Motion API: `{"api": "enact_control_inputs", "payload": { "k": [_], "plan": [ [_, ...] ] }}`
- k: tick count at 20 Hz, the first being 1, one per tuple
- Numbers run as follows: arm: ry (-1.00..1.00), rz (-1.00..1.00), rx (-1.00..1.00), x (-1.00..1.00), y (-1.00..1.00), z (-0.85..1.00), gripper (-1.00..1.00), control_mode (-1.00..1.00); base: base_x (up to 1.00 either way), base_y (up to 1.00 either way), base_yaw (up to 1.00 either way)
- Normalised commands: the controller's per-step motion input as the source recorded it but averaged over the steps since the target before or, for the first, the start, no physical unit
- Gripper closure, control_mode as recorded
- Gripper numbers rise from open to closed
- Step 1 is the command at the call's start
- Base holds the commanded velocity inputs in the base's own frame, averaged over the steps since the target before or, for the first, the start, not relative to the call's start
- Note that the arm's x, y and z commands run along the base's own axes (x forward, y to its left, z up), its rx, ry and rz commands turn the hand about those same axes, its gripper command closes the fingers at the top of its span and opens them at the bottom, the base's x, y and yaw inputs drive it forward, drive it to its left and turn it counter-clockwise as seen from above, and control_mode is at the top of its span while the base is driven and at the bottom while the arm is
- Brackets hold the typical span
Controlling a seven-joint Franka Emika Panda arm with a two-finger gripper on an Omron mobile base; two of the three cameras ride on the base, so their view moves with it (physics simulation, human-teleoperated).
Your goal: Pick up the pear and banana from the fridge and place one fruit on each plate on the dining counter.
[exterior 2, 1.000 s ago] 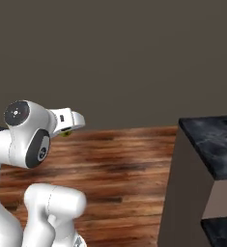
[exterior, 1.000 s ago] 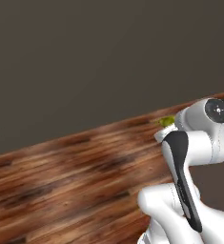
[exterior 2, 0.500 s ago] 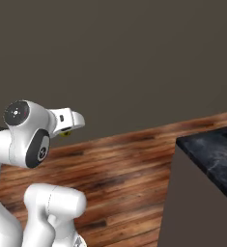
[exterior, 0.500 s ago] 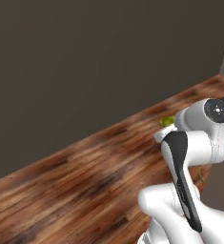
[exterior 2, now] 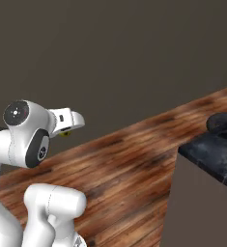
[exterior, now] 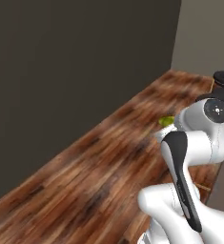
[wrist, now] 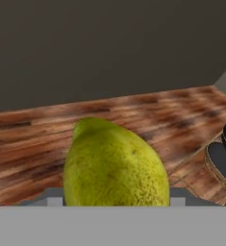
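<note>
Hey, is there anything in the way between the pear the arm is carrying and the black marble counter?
Yes, black bar stools. The pear sits in the tool, carried above bare wooden floor. The dining counter is off to the right, with the stools between. No plate can be made out yet.

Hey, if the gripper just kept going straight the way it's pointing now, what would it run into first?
Apart from the pear it holds, the gripper has nothing close ahead. Along the hand view, the line runs over the wood floor toward the dark wall, probably meeting floor or wall first; depth is unclear.
</note>
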Motion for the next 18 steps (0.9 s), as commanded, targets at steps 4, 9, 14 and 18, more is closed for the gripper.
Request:
{"api": "enact_control_inputs", "payload": {
  "k": [4, 9, 14, 18],
  "plan": [
    [0.00, 0.00, 0.00, 0.00, 0.00, 0.00, 1.00, 1.00, 0.66, 0.21, -0.48],
    [0.00, 0.00, 0.00, 0.00, 0.00, 0.00, 1.00, 1.00, 0.67, 0.17, -0.48],
    [0.00, 0.00, 0.00, 0.00, 0.00, 0.00, 1.00, 1.00, 0.66, 0.18, -0.50],
    [0.00, 0.00, 0.00, 0.00, 0.00, 0.00, 1.00, 1.00, 0.67, 0.22, -0.50]
  ]
}}
